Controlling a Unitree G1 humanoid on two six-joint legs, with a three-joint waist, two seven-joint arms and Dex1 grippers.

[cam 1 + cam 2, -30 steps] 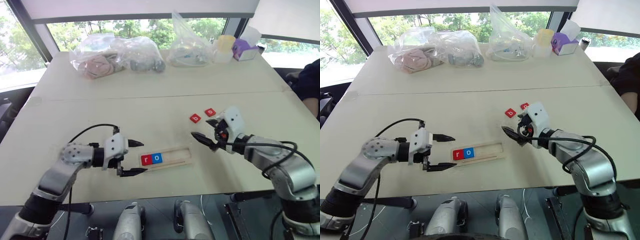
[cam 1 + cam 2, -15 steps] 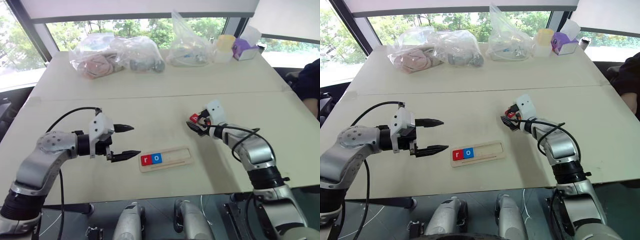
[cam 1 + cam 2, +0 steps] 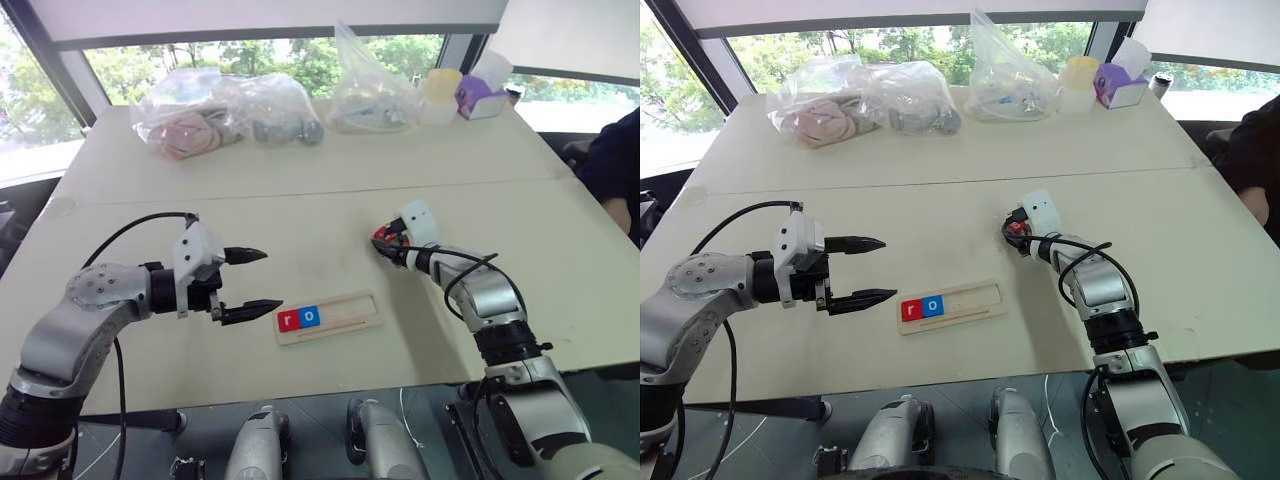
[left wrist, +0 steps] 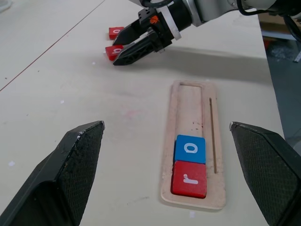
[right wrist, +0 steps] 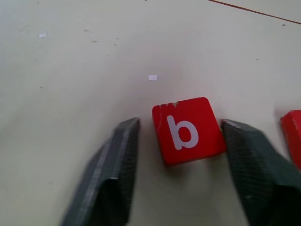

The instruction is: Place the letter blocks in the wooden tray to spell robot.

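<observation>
Straddling the red b tile (image 5: pixel 189 130) on the table beyond the wooden tray (image 3: pixel 345 322), my right gripper (image 5: pixel 181 176) needed centring, its fingers partly closed but seemingly not yet pinching; left gripper (image 3: pixel 250 284) gaped empty.

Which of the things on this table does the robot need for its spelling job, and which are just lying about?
For the job:
- wooden tray holding the red r block and blue o block
- red b block, between the right gripper's fingers
- another red block beside it

Lying about:
- plastic bags
- yellow cup
- purple box
</observation>
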